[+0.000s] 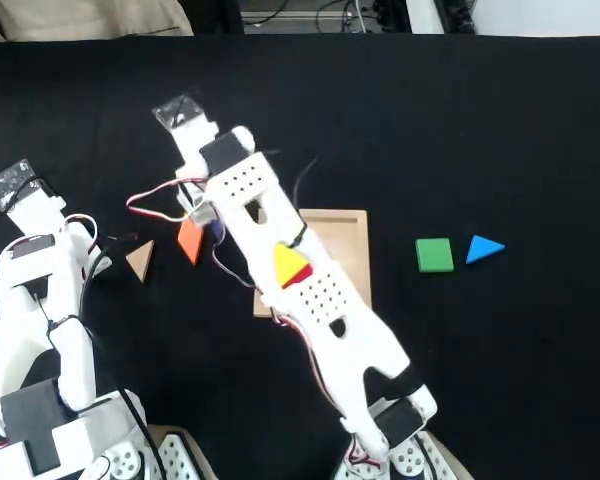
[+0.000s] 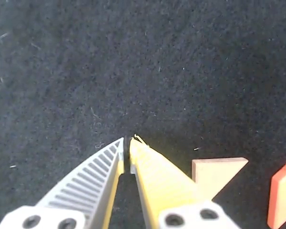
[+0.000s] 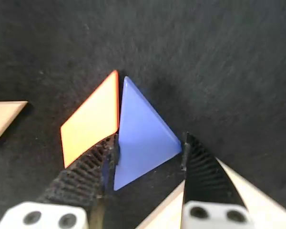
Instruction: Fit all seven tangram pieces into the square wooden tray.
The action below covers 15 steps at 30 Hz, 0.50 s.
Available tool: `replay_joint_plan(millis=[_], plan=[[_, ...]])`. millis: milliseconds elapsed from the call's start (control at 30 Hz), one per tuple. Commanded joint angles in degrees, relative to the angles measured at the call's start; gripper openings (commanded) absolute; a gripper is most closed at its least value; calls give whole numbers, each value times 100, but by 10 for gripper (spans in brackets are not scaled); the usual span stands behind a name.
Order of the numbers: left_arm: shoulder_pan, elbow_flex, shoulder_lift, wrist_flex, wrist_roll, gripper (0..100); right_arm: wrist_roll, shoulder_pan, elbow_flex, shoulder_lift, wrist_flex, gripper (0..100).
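Your right hand is spread around the periwinkle triangle, fingertips right at its edges. The triangle lies flat on the counter, just beside the orange piece and near the tray. Your left hand is pressed together by the tan triangle. The green square and blue triangle sit on the tray's other side.
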Motion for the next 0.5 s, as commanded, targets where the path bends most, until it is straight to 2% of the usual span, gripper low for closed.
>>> replay_joint_plan(millis=[0, 267, 367, 467], plan=[[92, -31, -141, -79, 53, 32, 440, 334, -75, -884, 202, 138], [92, -31, -141, -88, 53, 32, 1169, 1257, 2659, -3336, 185, 141], [92, -31, -141, -88, 53, 32, 1626, 1626, 3890, -4382, 185, 141], [92, -31, -141, -88, 53, 32, 2400, 1978, 5138, -5226, 123, 141]])
